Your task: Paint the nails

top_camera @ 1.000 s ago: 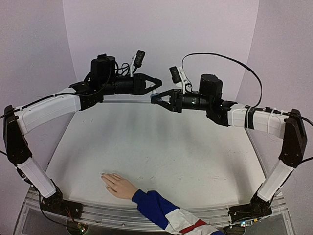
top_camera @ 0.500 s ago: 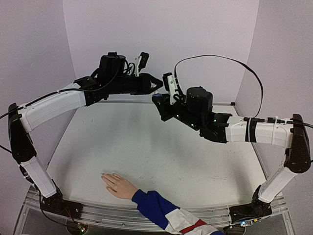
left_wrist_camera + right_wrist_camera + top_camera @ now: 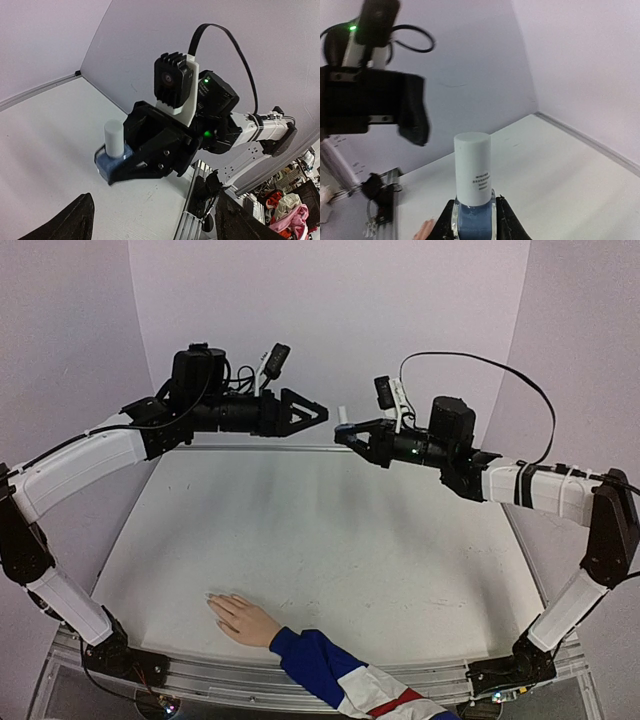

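Note:
The pale hand [image 3: 245,619] with its blue, white and red sleeve lies flat near the table's front edge, and its nails [image 3: 213,598] are too small to make out. High over the far side, my right gripper [image 3: 345,433] is shut on a small blue bottle [image 3: 342,424] with its white cap on. The right wrist view shows the bottle [image 3: 471,220] upright between the fingers [image 3: 503,222], with the hand's fingertips [image 3: 424,231] far below. My left gripper [image 3: 322,414] stands open and empty, facing the bottle [image 3: 111,156] across a small gap.
Pale purple walls close in the back and both sides of the white table [image 3: 330,540]. A metal rail [image 3: 300,680] with both arm bases runs along the front edge. A black cable [image 3: 470,365] loops above my right arm.
My left gripper has opened and pulled back to the left, away from the bottle's cap. The right gripper dipped towards the middle, then rose back to the right, still holding the bottle.

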Tool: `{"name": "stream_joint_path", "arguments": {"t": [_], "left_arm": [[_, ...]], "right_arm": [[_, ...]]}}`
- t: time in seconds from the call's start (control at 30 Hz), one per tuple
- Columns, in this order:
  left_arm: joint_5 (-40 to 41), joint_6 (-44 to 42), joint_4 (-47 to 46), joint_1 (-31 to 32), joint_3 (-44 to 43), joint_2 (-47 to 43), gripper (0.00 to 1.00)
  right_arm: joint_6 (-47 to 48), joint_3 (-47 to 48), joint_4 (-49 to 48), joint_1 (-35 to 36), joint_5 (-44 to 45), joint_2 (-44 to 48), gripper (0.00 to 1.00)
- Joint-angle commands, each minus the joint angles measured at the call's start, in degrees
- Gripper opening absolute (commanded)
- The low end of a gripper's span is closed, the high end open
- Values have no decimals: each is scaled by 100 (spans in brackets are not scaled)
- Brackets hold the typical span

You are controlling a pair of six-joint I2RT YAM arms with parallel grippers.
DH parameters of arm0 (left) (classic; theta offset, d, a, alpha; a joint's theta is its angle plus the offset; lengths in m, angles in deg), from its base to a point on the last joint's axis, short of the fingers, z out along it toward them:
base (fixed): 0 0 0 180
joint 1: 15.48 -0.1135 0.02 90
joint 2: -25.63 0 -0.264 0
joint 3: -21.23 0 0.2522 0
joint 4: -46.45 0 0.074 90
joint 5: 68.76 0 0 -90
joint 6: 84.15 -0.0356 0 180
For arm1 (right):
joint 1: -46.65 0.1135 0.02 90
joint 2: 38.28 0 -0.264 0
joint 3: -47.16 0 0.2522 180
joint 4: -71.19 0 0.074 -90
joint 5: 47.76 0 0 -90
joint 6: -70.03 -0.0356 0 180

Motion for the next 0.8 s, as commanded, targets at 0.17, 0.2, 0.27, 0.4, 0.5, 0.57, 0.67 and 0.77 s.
{"name": "stream_joint_path", "arguments": {"t": [0.17, 0.2, 0.27, 0.4, 0.5, 0.57, 0.67, 0.77], "left_arm": [[-1226, 85, -763, -6, -193, 6, 67], [-1329, 80, -781, 17, -248, 49, 64], [-1436, 38, -801, 78, -329, 113, 57], [-1557, 40, -815, 161, -400, 239, 45], [-1605, 32, -815, 197, -387, 284, 42], [-1556, 22, -819, 218, -359, 289, 38], [-1386, 38, -809, 237, -338, 293, 22], [-1111, 41, -806, 237, -282, 244, 12]], "right_arm": [[-1522, 701, -1514, 152, -3316, -565, 0], [-1557, 703, -1562, 161, -3316, -574, 0], [-1621, 726, -1623, 182, -3320, -608, 0], [-1726, 703, -1759, 204, -3279, -612, 0], [-1738, 663, -1800, 202, -3196, -550, 0], [-1740, 645, -1818, 202, -3162, -531, 0], [-1734, 629, -1821, 202, -3099, -511, 0], [-1663, 566, -1806, 202, -2920, -474, 0]]}}
